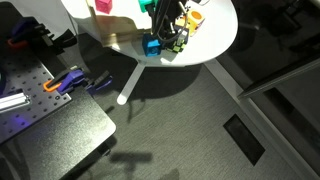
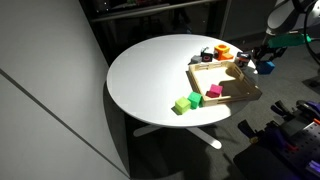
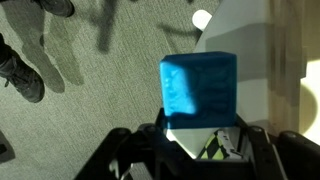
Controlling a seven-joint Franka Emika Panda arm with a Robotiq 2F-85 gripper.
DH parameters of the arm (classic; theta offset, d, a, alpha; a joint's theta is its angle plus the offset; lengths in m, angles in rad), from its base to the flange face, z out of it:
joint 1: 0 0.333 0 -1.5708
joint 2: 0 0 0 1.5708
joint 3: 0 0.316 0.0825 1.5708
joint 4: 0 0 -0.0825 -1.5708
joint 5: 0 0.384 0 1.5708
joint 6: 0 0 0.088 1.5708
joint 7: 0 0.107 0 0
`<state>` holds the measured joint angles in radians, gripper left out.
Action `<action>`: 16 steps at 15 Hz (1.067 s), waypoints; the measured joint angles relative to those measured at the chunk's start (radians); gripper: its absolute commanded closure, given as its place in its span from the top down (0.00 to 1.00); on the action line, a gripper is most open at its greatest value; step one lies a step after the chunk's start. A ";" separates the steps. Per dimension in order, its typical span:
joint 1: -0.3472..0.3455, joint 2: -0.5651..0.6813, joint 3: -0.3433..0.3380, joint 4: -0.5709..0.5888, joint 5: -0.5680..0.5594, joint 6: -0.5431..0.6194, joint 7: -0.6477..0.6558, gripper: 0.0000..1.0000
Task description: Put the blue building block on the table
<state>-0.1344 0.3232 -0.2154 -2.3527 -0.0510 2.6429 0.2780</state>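
My gripper (image 3: 198, 132) is shut on the blue building block (image 3: 198, 90), a plain bright-blue cube that fills the middle of the wrist view. In both exterior views the gripper (image 1: 158, 38) (image 2: 264, 62) holds the blue block (image 1: 152, 46) (image 2: 267, 68) at the rim of the round white table (image 1: 215, 45) (image 2: 150, 75), beside the wooden tray (image 2: 240, 92). I cannot tell whether the block touches the tabletop. The table edge shows in the wrist view (image 3: 250, 40). A black-and-green checkered cube (image 1: 178, 45) (image 3: 215, 148) sits close to the block.
A pink block (image 2: 213, 91) lies in the tray and two green blocks (image 2: 185, 102) lie on the table next to it. Orange and yellow objects (image 2: 222, 50) (image 1: 195, 17) stand near the gripper. A grey perforated bench (image 1: 40, 110) with tools stands beside the table, over grey carpet.
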 measured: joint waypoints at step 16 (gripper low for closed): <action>0.001 0.116 0.051 0.116 0.024 -0.001 -0.115 1.00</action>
<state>-0.1338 0.4387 -0.1646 -2.2363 -0.0272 2.6420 0.1625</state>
